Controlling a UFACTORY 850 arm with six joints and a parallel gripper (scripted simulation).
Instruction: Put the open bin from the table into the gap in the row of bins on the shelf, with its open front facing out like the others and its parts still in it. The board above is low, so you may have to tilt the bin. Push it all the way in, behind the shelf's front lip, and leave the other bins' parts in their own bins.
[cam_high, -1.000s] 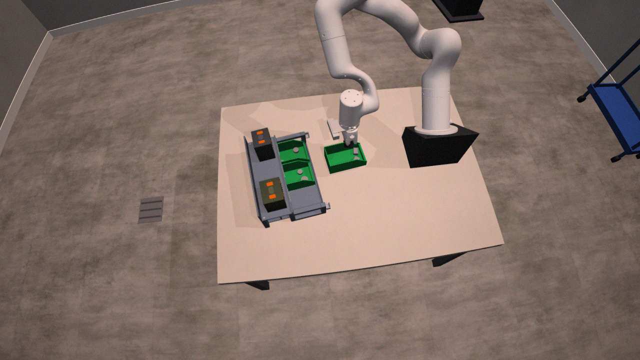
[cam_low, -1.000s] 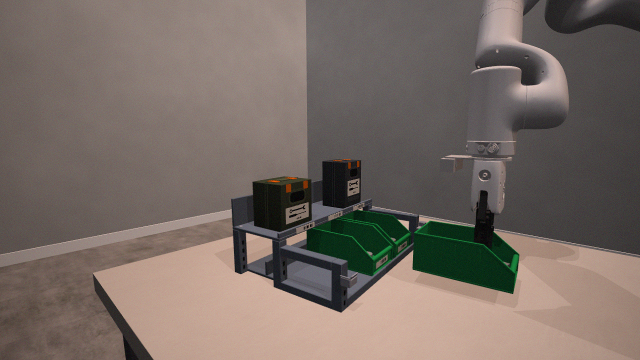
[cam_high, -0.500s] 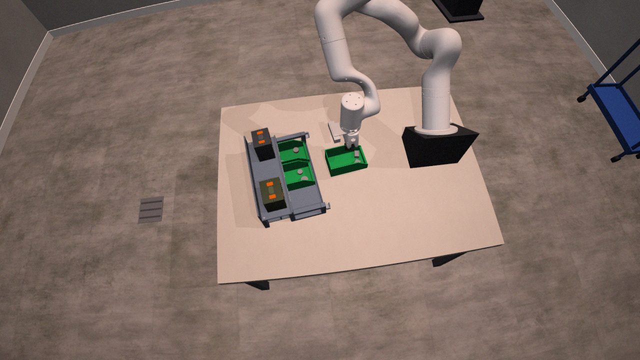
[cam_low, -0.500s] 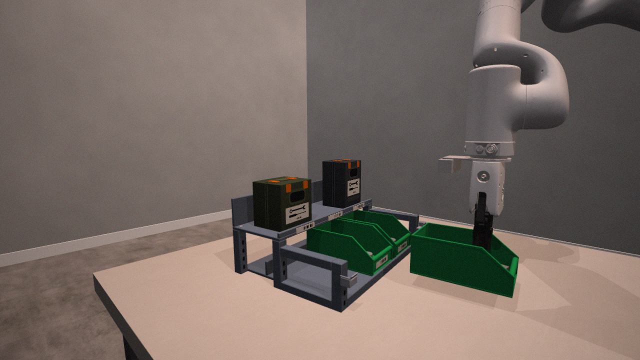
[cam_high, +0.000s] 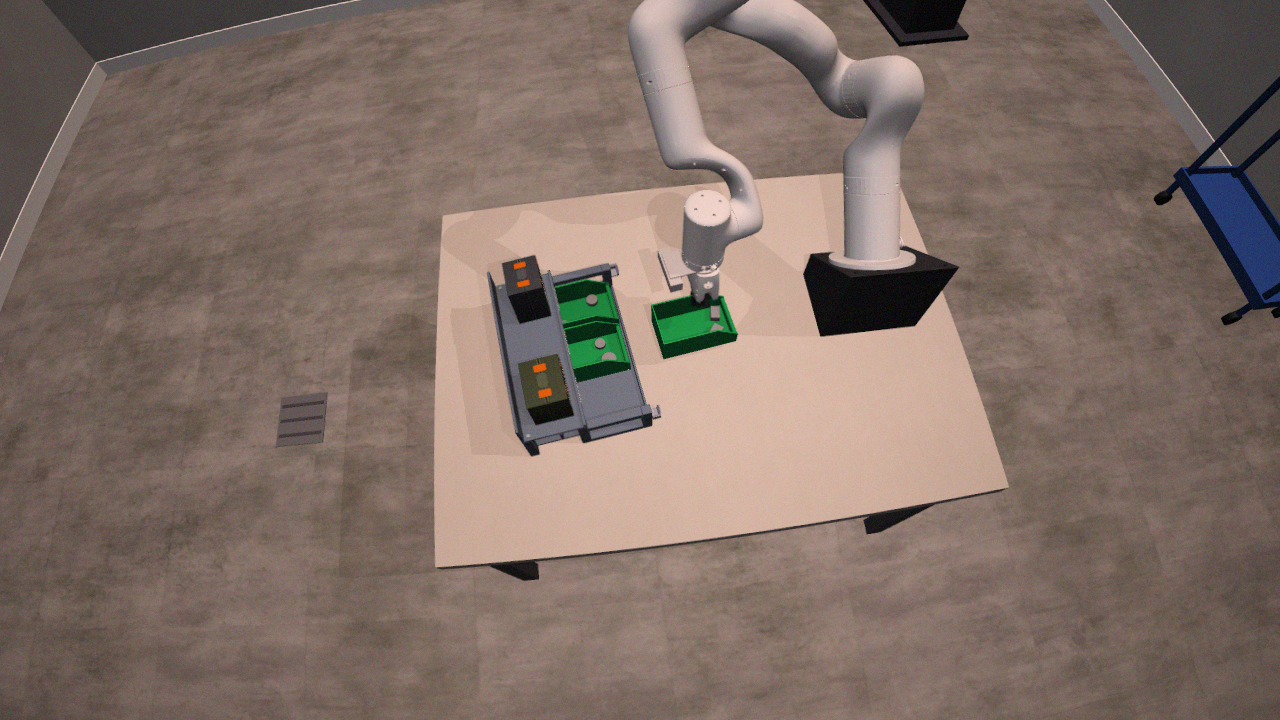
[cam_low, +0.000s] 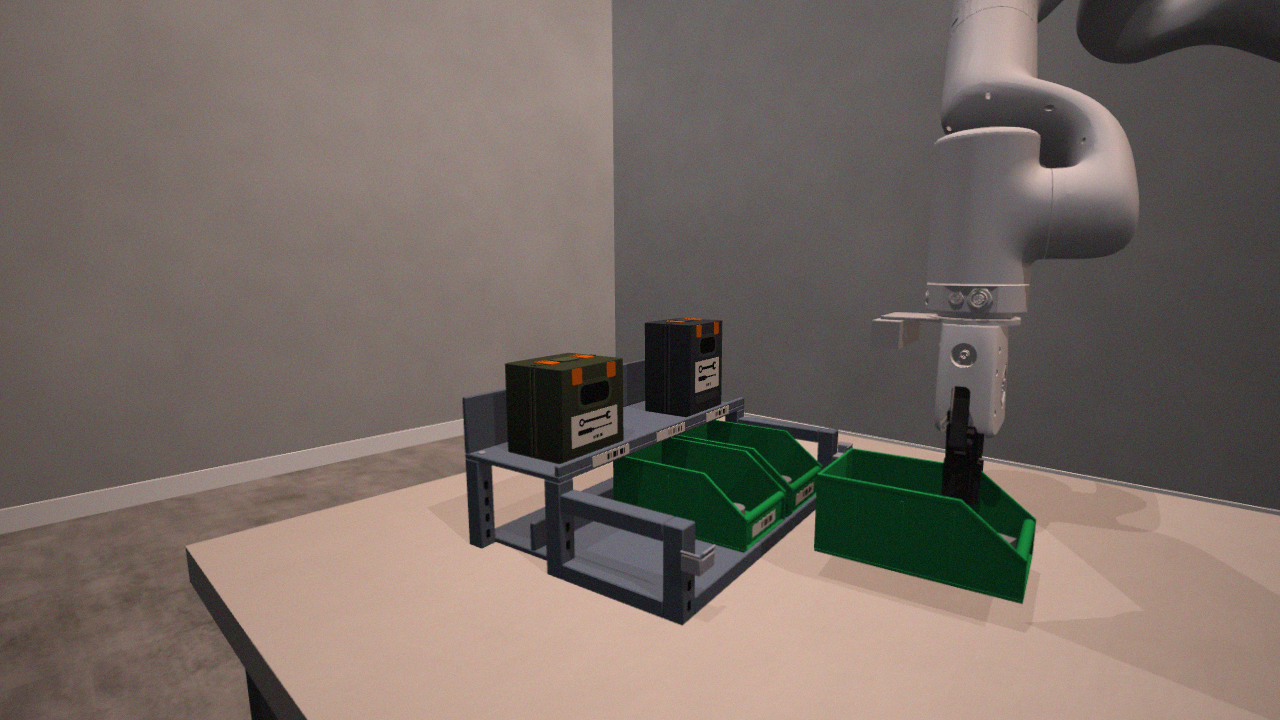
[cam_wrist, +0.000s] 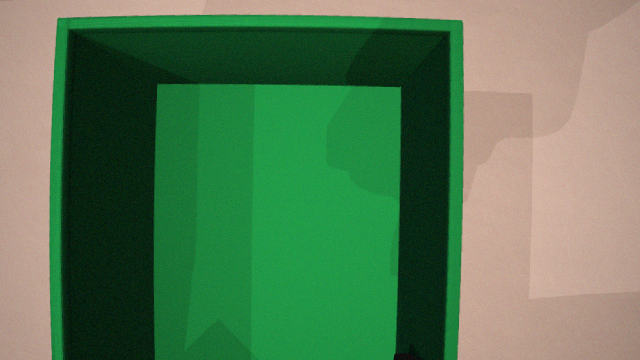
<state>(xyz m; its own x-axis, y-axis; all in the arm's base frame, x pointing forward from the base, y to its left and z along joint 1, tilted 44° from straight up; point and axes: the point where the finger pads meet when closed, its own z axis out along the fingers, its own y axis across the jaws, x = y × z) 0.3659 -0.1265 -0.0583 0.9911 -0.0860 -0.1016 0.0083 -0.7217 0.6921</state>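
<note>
My gripper (cam_high: 702, 300) (cam_low: 963, 490) is shut on the far side wall of the loose green bin (cam_high: 682, 333) (cam_low: 904, 528) (cam_wrist: 325, 200). The bin is nearly level, just above the table, its low open front facing away from the shelf. Small grey parts (cam_high: 715, 312) lie near its front; the wrist view does not show them. On the lower shelf (cam_high: 617, 394) (cam_low: 617, 559) stand a far green bin (cam_high: 574, 308) (cam_low: 756, 436) and a nearer green bin (cam_high: 586, 360) (cam_low: 680, 497), both with grey parts. The gap is beside the nearer one, at the shelf's near end.
The upper board (cam_high: 528, 335) (cam_low: 637, 425) overhangs the rear of the bin row. It carries a dark toolbox (cam_high: 528, 300) (cam_low: 666, 367) and an olive toolbox (cam_high: 547, 394) (cam_low: 541, 411). A side frame (cam_low: 617, 514) (cam_high: 656, 412) with a protruding bracket (cam_low: 698, 559) bounds the gap's outer side.
</note>
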